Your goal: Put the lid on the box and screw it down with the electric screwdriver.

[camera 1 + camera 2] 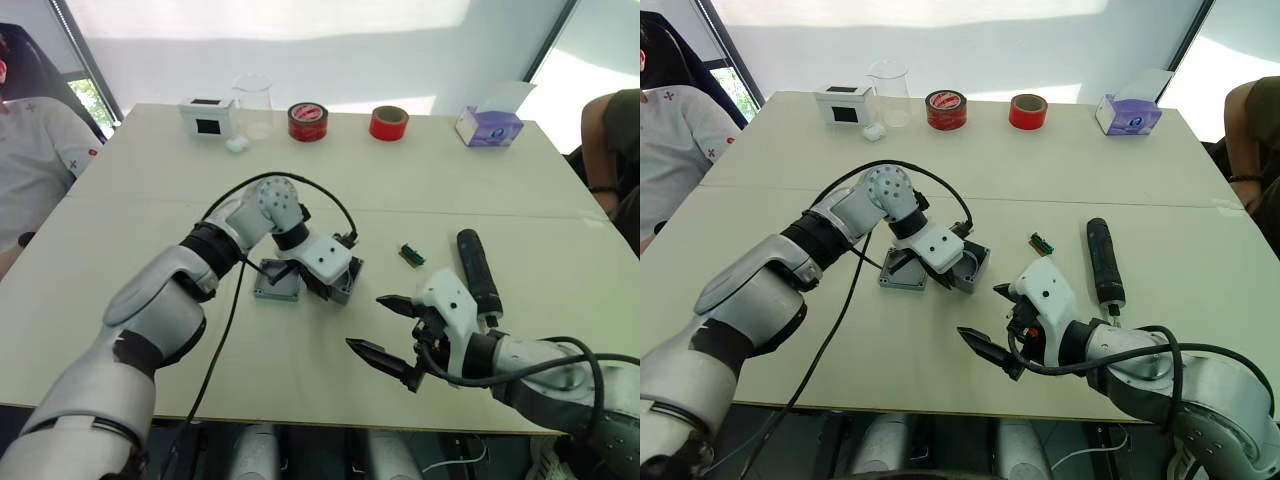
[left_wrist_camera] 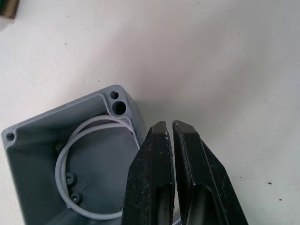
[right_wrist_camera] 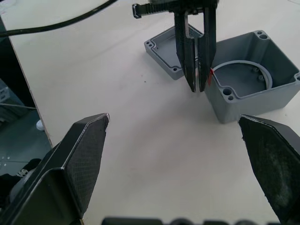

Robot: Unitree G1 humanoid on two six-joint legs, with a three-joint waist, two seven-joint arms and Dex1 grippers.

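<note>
1. Right hand (image 1: pixel 382 322) nearest, fingers spread wide, hovering empty over the surface (image 1: pixel 300 370);
2. Left hand (image 3: pixel 197 89) fingers pressed together, empty, tips at the box (image 3: pixel 248 82) wall; lid (image 3: pixel 166 51) just beside;
3. Electric screwdriver (image 1: pixel 478 272) lies beyond the right hand.

Seen from the head, forward and down over the tabletop (image 1: pixel 420 190). From each wrist, along its fingers, close. Shared by both wrists: the box (image 3: pixel 248 82).
</note>
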